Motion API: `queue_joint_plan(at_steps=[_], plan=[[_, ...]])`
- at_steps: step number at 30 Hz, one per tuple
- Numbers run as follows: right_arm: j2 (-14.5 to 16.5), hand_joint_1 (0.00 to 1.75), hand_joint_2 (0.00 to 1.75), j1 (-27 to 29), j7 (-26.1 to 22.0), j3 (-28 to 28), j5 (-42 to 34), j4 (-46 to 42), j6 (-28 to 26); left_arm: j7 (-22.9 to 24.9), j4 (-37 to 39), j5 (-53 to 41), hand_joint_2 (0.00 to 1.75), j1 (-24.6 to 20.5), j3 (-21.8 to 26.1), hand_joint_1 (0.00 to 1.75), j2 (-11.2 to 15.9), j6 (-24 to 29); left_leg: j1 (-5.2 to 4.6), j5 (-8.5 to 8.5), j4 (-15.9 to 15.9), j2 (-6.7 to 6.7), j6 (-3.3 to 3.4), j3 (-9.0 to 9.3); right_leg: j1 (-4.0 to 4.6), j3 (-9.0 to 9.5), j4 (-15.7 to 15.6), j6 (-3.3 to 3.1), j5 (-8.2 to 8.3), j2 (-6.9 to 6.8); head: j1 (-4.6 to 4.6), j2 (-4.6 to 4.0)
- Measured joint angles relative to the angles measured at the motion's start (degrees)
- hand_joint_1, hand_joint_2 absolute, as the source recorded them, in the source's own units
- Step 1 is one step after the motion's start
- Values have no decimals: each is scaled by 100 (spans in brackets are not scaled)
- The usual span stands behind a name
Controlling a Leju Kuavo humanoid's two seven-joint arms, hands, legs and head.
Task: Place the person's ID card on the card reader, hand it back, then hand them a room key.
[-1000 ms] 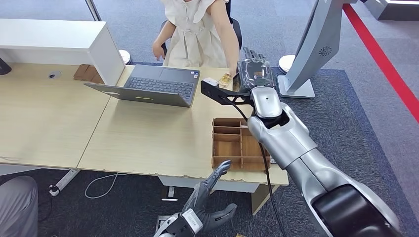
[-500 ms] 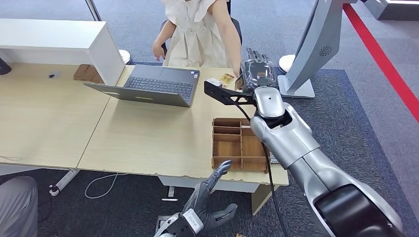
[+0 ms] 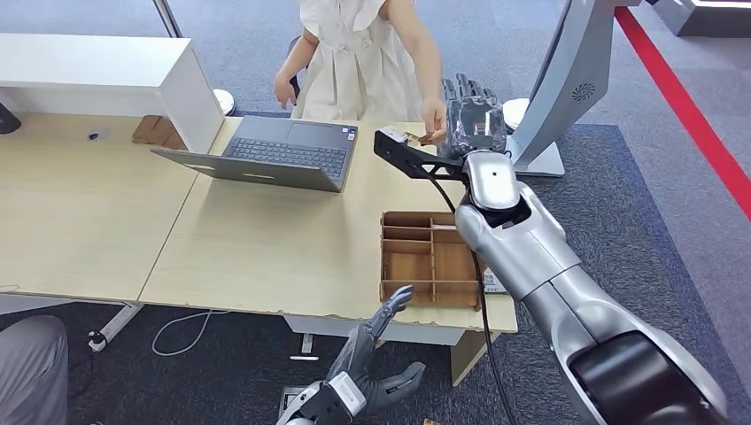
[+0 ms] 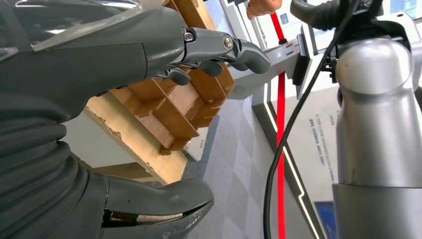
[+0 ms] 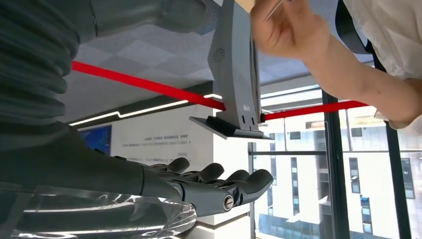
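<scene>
From the head view, the right hand point(image 3: 474, 119) is stretched out over the far edge of the counter point(image 3: 266, 239), fingers straight and pointing away, nothing visibly in its grasp; a person's hand point(image 3: 434, 133) sits just beside it on its left, pinching a small card point(image 3: 413, 137) at the counter's far edge; the person point(image 3: 359, 57), in a pale dress, stands behind the counter. An open laptop point(image 3: 283, 155) lies on the counter to the left of the card; a wooden divided tray point(image 3: 425, 257) rests near the counter's front right edge, partly under the right forearm; a white box-like riser point(image 3: 106, 75) stands at the far left; a grey stand with a flat base point(image 3: 540, 133) rises from the carpet beyond the right hand. The left hand point(image 3: 367, 372) is held above counter height just in front of the counter's front edge, fingers spread and holding nothing.

In the left wrist view, the left hand point(image 4: 149, 74) shows thumb and fingers apart and bare; the wooden divided tray point(image 4: 174, 104) lies past its fingers on the counter edge point(image 4: 129, 144); the silver right arm point(image 4: 378, 124) fills one side.

In the right wrist view, the right hand point(image 5: 199, 184) has its fingers extended side by side with nothing held; the person's hand point(image 5: 288, 30) is well apart from them, gripping a thin edge of the card point(image 5: 274, 7); the grey stand point(image 5: 234, 74) lies between.
</scene>
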Motion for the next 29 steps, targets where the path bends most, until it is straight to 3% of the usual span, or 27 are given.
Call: queue_joint_plan(at_steps=[7,15,19,25,29], plan=[[-180,0,175,102,-62,-342,-646,-598,-771,92,-5,-46,175,-1,1,0,1,296,0,0,1,0,0,0,0,0,0,0,0,0,-1,0],[-287,0,175,232,-99,-628,-742,-1104,-855,108,-7,-56,175,-1,3,0,2,327,0,0,1,0,0,1,0,0,0,0,0,0,-1,0],[-310,0,0,287,-216,-716,-950,-1255,-1006,119,-8,-68,175,0,4,0,2,392,1,0,1,0,0,2,1,1,0,0,0,0,-1,0],[-513,0,0,1274,-1224,-1118,-4105,-2269,-2420,428,-168,-229,175,88,101,0,60,900,2,-4,1,-4,2,4,2,4,-3,1,-2,-1,-1,0],[-780,0,0,2247,-2218,-1400,-6105,-3183,-2754,586,-374,-346,175,218,195,0,165,1159,3,-11,0,-4,5,5,3,7,-9,4,-7,-1,1,0]])
